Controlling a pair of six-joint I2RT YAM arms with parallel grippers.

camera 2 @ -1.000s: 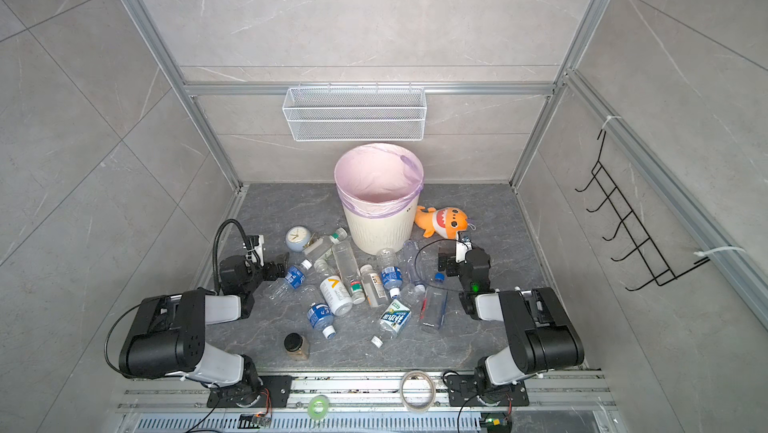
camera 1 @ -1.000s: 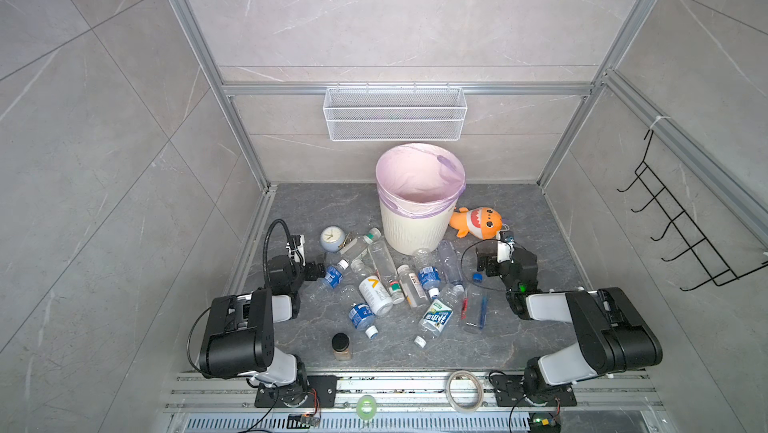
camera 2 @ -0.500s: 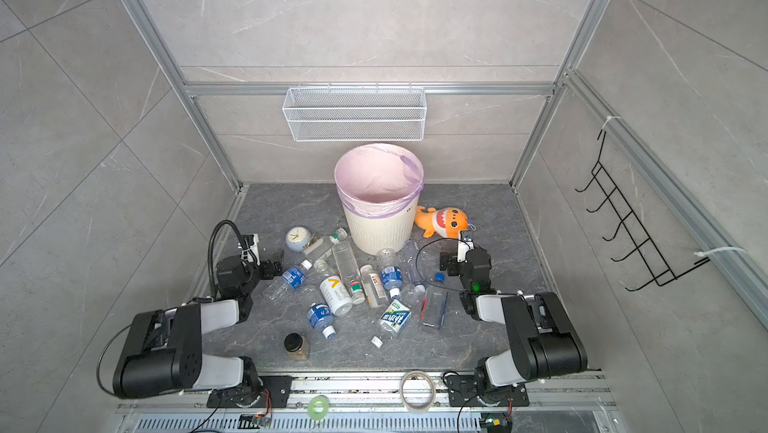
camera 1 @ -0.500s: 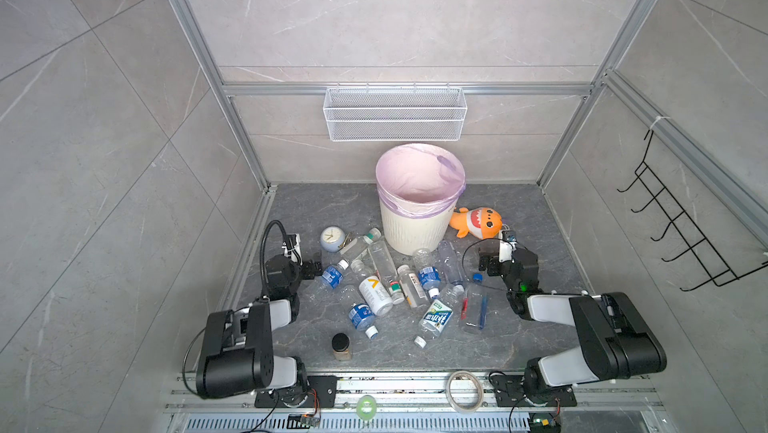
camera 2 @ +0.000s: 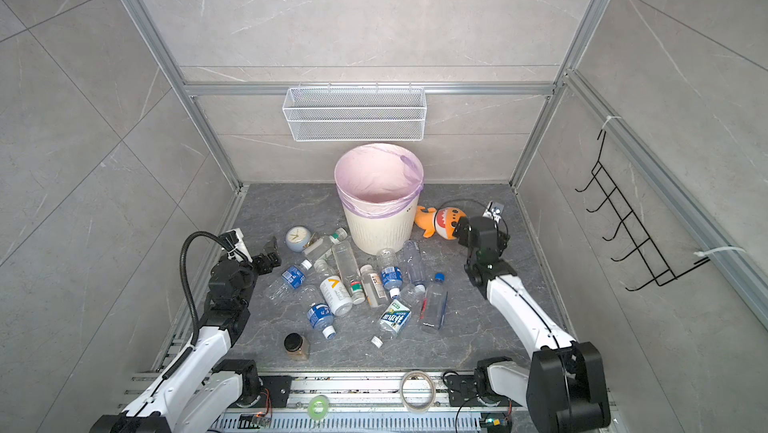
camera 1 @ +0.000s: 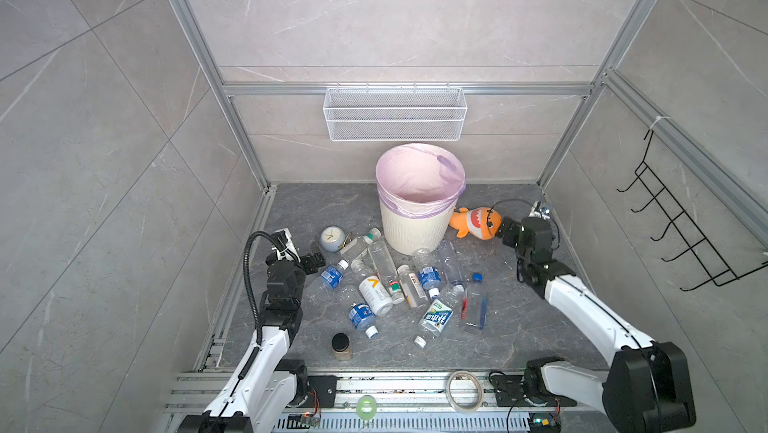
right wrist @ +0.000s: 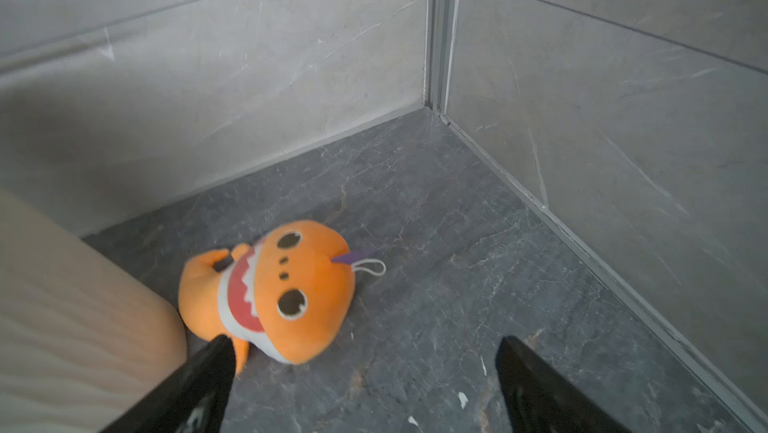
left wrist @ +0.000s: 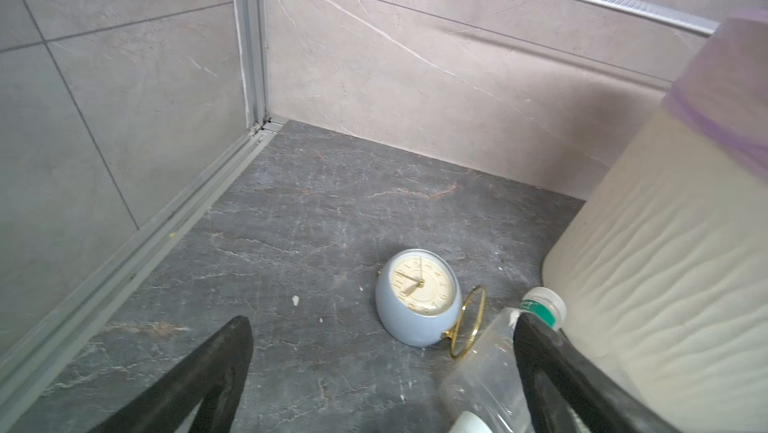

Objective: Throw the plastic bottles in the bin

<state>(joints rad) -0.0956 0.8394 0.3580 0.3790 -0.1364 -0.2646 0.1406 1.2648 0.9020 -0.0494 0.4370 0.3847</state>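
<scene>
The bin (camera 1: 419, 223) (camera 2: 380, 227), cream, ribbed and lined with a pale purple bag, stands at the back middle of the floor. Several clear plastic bottles lie in front of it, among them a white-yellow one (camera 1: 376, 291) and a green-white one (camera 1: 436, 316). My left gripper (camera 1: 316, 258) (left wrist: 380, 327) is open over bare floor at the left edge of the heap. A clear bottle (left wrist: 486, 364) lies by its finger beside the bin wall (left wrist: 665, 264). My right gripper (camera 1: 500, 229) (right wrist: 363, 343) is open and empty, right of the bin.
A blue-grey clock (left wrist: 417, 298) lies past the left gripper. An orange toy shark (right wrist: 282, 294) lies just ahead of the right gripper. A black-lidded jar (camera 1: 341, 345) stands at the front. A wire basket (camera 1: 395, 113) hangs on the back wall, a hook rack (camera 1: 681, 240) on the right wall.
Both arms have lifted and reached further back. The right gripper moved from beside the bottles toward the toy shark. The left gripper shifted slightly back. Both stayed open.
</scene>
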